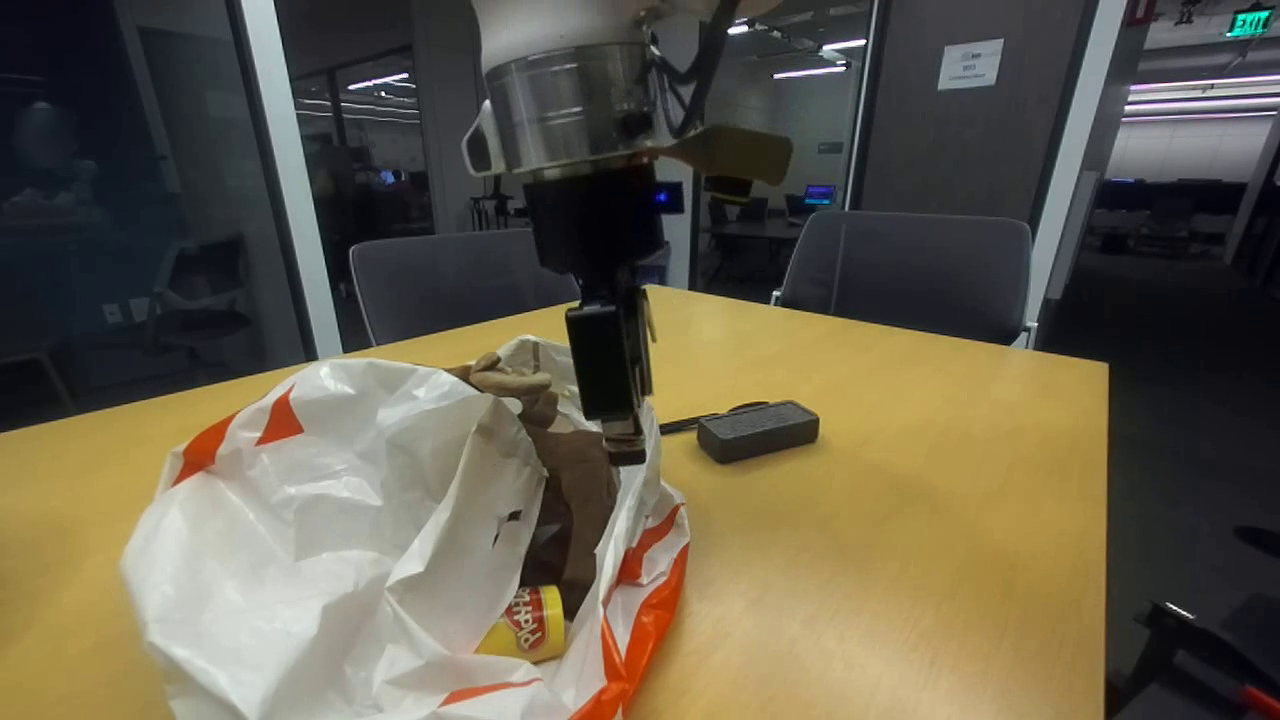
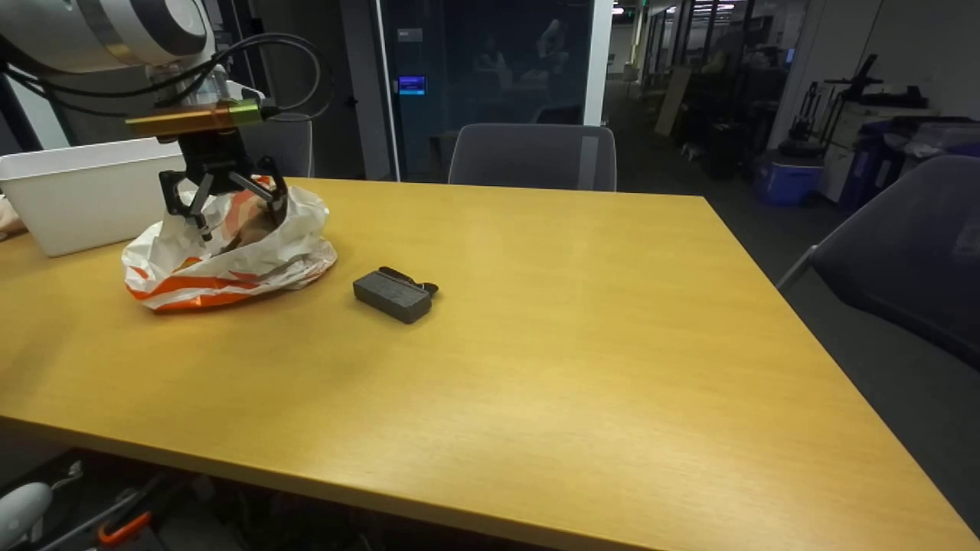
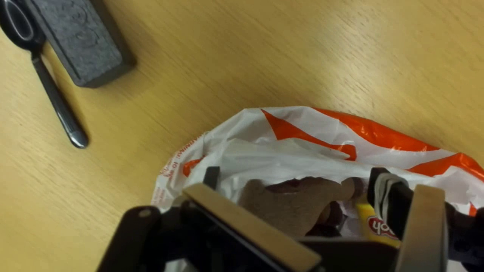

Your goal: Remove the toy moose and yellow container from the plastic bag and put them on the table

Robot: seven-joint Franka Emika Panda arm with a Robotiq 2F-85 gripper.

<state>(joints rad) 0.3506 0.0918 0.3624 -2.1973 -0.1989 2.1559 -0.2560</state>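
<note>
The plastic bag lies crumpled on the table with its mouth facing up; it shows in all views. The toy moose lies brown and partly covered inside the bag, also in the wrist view. The yellow container with a red label lies in the bag beside the moose; in the wrist view a fingertip partly hides it. My gripper is open and points down over the bag's mouth, its fingers apart on either side of the moose, holding nothing.
A dark grey block and a black spoon lie on the table beside the bag. A white bin stands close behind the bag in an exterior view. Chairs stand around the table edges.
</note>
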